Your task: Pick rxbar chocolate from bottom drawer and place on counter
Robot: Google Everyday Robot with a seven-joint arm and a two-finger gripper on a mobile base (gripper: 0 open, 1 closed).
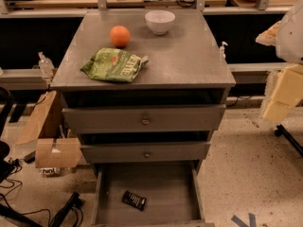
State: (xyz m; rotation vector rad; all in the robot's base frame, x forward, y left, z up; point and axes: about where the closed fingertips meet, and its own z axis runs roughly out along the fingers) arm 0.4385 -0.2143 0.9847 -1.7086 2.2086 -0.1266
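**A:** Where is the rxbar chocolate (134,200)?

**B:** It lies flat and askew on the floor of the bottom drawer (176,183), left of centre and near the front. The drawer stands pulled out, so the bar can be reached from above. The two knobbed drawers (144,119) over it are shut.

**A:** And the gripper?

**B:** I take the pale blocky shape at the right edge to be the gripper (283,94). It is beside the cabinet and well apart from the drawer. I cannot tell how far open it is, but it has no bar.

**A:** Is there room up top?

**B:** The counter (189,56) is matte grey. It carries a green chip bag (113,65) front left, with an orange (120,35) and a white bowl (159,21) further back. The right half looks the sensible landing spot. Around the cabinet there is speckled floor (246,164), and a cardboard box (57,151) and cables on the left.
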